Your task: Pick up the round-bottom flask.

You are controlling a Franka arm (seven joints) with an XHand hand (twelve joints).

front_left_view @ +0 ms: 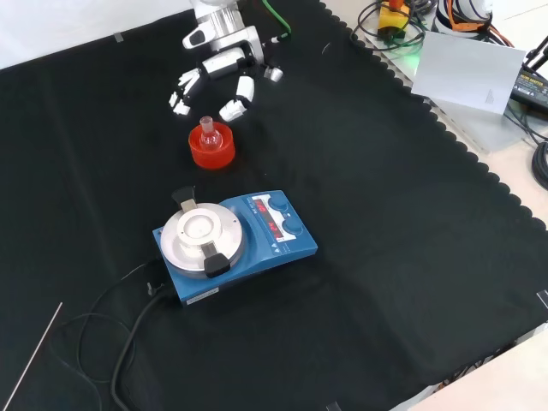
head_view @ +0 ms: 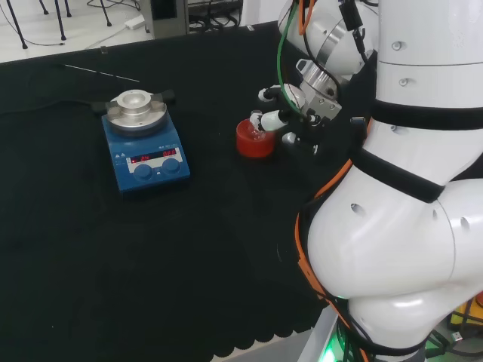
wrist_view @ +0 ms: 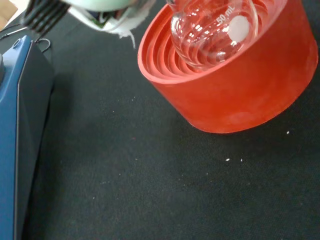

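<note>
Black cloth: one flask, one stand.

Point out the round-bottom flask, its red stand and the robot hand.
round-bottom flask (wrist_view: 212, 30): wrist view, on its clear glass bulb.
red stand (front_left_view: 211, 147): front view, on its outer wall.
robot hand (front_left_view: 224, 62): front view, on the palm, above the flask.
</note>
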